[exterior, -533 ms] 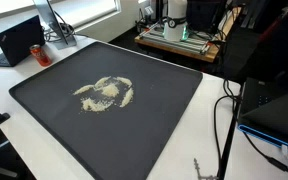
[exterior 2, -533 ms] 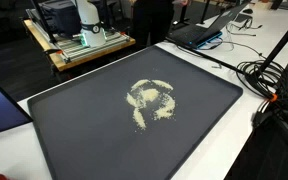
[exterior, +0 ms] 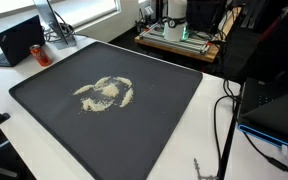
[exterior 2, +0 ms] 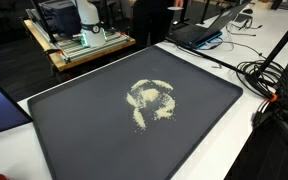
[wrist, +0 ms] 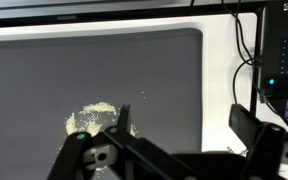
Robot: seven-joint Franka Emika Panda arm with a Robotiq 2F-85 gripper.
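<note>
Loose pale grains [exterior: 104,93], strewn in a rough ring, lie near the middle of the dark grey rectangular mat [exterior: 159,115]. The black gripper [wrist: 184,125] hangs above them, jaws wide apart, holding nothing. Judged barely begun: grains untouched, nothing gathered. The patch is slightly oblong, with no clear heading.

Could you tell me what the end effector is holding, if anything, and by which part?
Nothing: the end effector hangs open above the mat, near the grains.
</note>
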